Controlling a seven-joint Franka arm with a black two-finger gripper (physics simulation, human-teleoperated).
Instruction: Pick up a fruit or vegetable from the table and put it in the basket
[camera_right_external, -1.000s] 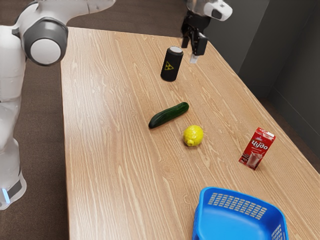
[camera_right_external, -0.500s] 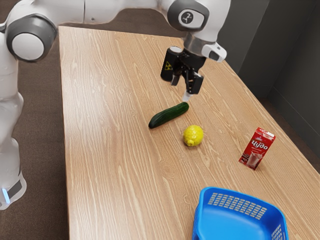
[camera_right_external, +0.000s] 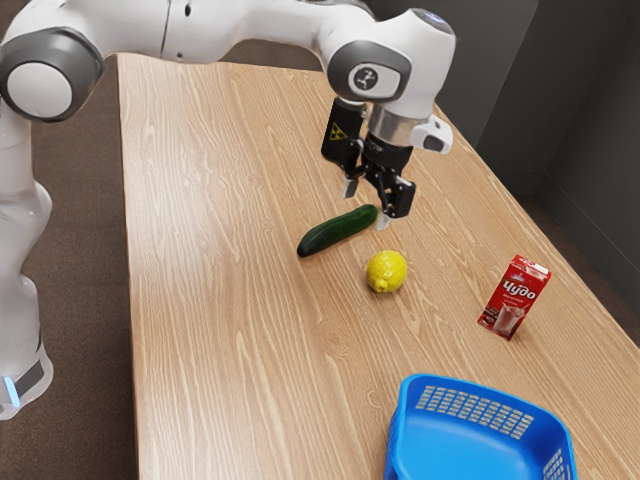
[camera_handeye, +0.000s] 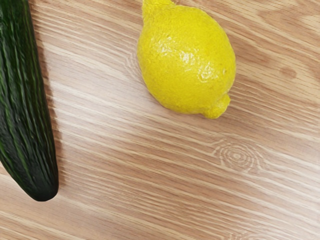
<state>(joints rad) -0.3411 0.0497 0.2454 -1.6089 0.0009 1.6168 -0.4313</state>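
My gripper (camera_right_external: 367, 206) is open above the table, its fingertips apart near one end of the dark green cucumber (camera_right_external: 335, 232), with nothing held between them. The yellow lemon (camera_right_external: 386, 271) lies a short way beyond that end, separate from the cucumber. In the wrist view the lemon (camera_handeye: 187, 60) rests on the wood, and part of the cucumber (camera_handeye: 22, 110) lies beside it with a gap between. Toward the exterior view's lower right stands the blue basket (camera_right_external: 470, 455), partly cut off by the frame.
A black can (camera_right_external: 341, 135) with a yellow symbol stands just behind the hand, partly hidden by it. The red drink carton (camera_right_external: 514, 297) stands between the lemon and the table's far right edge. Bare wood (camera_right_external: 230, 300) spreads over the table's left side.
My hand has come from the table's far end past the black can to the cucumber's end and lower in the exterior view. The cucumber, lemon, carton and basket have kept their places.
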